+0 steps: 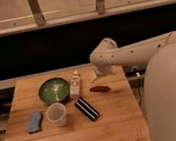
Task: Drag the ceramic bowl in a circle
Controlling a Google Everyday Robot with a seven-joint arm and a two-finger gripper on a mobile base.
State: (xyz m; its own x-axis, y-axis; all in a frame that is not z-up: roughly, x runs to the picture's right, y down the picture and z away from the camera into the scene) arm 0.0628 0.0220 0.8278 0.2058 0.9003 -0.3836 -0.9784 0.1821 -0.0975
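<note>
The green bowl (pixel 54 90) is sitting at the back left of the bench (pixel 111 127), just beside a small white bottle (pixel 74 84). The hand (pixel 101 74) is hanging over the bench's back right, apart from the bowl. It is wide open.

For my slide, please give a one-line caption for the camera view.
Pincer above the wooden table, right of the green ceramic bowl and apart from it.

The gripper (pixel 99 74) (over the table (pixel 116 128), far edge) sits mostly hidden under the arm (pixel 139 51), which runs out of view.
</note>
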